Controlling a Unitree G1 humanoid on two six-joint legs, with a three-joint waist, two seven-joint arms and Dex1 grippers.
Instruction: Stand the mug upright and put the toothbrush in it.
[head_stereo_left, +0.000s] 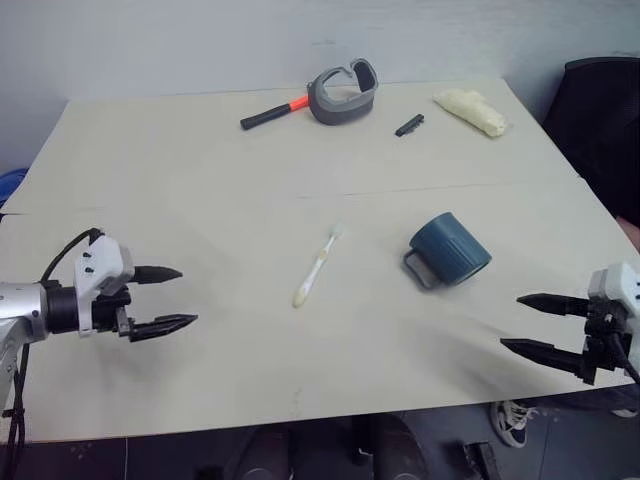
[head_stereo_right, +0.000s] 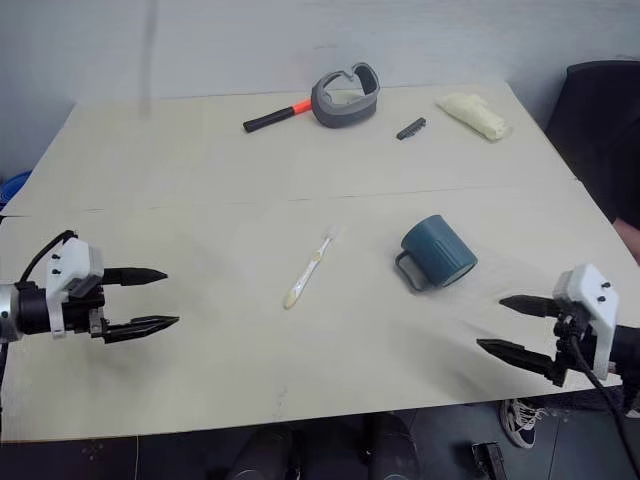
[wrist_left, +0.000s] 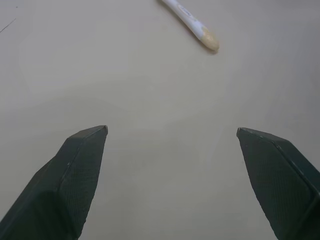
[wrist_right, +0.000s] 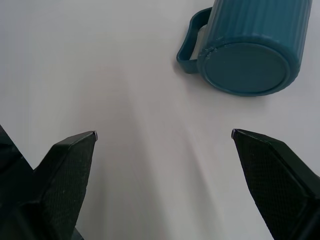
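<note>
Hovering over the counter (head_stereo_left: 200, 180) with both claws spread and empty.
From my head, the mug (head_stereo_left: 449, 249) lies on its side right of centre, handle toward the toothbrush (head_stereo_left: 318, 264), which lies flat just beside it, outside it. My left claw (head_stereo_left: 168, 298) faces the toothbrush's yellowish end in its wrist view; my right claw (head_stereo_left: 532, 324) faces the mug's closed base in its own.
</note>
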